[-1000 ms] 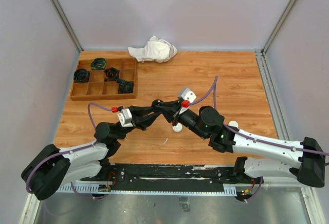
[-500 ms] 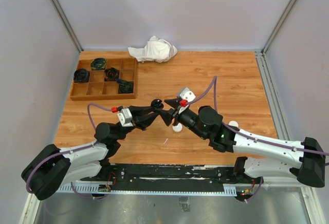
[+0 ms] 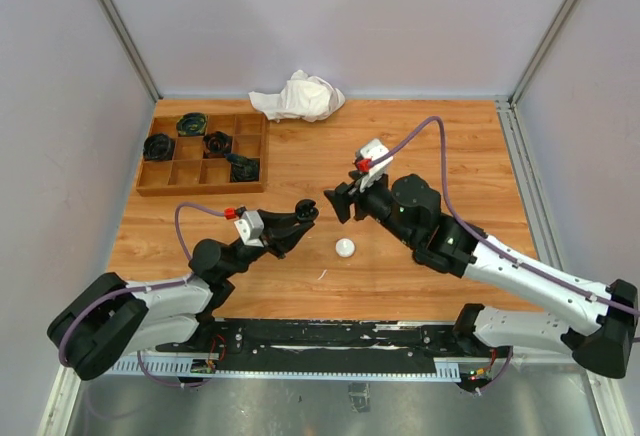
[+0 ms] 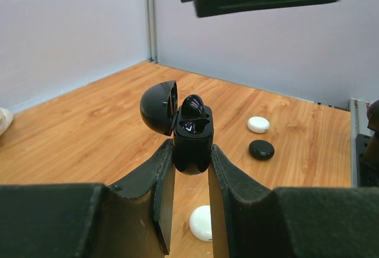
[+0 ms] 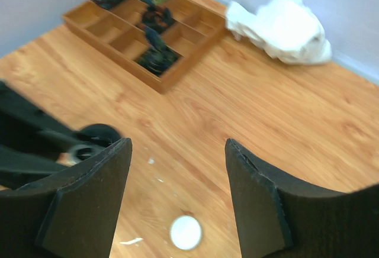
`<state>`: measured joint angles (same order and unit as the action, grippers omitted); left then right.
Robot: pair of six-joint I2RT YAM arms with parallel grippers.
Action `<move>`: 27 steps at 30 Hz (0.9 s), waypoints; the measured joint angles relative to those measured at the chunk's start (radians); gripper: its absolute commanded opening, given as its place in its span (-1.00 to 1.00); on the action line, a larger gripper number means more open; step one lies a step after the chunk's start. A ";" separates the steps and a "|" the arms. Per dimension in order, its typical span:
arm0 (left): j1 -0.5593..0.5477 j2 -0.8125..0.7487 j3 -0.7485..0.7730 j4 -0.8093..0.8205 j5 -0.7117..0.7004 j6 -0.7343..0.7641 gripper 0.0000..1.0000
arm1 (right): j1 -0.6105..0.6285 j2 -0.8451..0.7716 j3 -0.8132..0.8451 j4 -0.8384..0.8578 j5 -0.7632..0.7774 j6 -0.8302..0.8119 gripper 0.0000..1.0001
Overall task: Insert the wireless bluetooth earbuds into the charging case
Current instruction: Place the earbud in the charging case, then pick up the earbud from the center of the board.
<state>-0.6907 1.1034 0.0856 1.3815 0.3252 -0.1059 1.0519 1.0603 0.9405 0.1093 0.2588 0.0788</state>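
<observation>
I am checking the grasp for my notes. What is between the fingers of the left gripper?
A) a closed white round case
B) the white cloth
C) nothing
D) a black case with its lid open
D: in the left wrist view the left gripper clamps a black case upright, and its lid is swung open to the side.

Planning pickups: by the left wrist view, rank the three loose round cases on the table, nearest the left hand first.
1. White round case, just below the left hand.
2. Black round case, ahead, right.
3. Second white round case, just beyond it.
</observation>
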 measured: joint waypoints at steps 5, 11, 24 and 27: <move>0.000 -0.001 -0.012 -0.029 -0.010 -0.008 -0.99 | -0.191 0.020 0.013 -0.174 -0.061 0.059 0.33; 0.000 -0.040 -0.015 -0.116 -0.016 -0.006 -1.00 | -0.373 0.080 0.015 -0.324 -0.140 0.127 0.35; 0.000 -0.196 -0.014 -0.402 -0.037 0.062 -0.99 | -0.668 0.355 -0.011 -0.423 -0.180 0.198 0.28; 0.000 -0.208 -0.014 -0.428 -0.044 0.076 -0.99 | -0.692 0.424 -0.007 -0.429 -0.181 0.216 0.21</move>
<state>-0.6907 0.8959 0.0711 0.9539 0.2813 -0.0296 0.3599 1.4845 0.9333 -0.3195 0.0780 0.2943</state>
